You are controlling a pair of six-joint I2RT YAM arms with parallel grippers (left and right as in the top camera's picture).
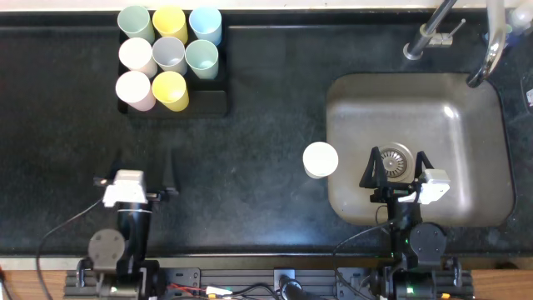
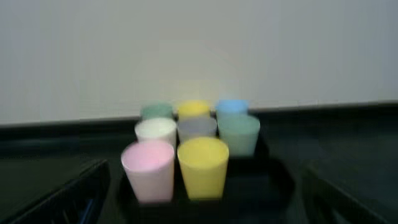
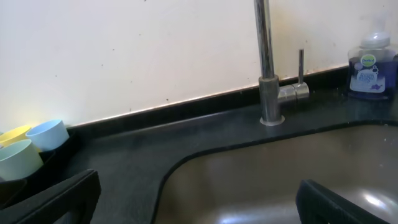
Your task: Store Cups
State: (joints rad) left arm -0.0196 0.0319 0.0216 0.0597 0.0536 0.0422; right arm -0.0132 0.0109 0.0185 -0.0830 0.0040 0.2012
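Eight smooth pastel cups [image 1: 169, 55], tapered, packed upright in black tray [image 1: 210, 103] at far left of dark speckled surface [image 1: 250, 200]. Lone white cup [image 1: 320, 159], round, on surface just beside rounded steel sink [image 1: 466, 108]. Chrome tap [image 1: 435, 27] behind sink. Left claw [image 1: 140, 171] spread wide, empty, facing tray, well apart from it. Right claw [image 1: 398, 165] spread wide, empty, at sink.
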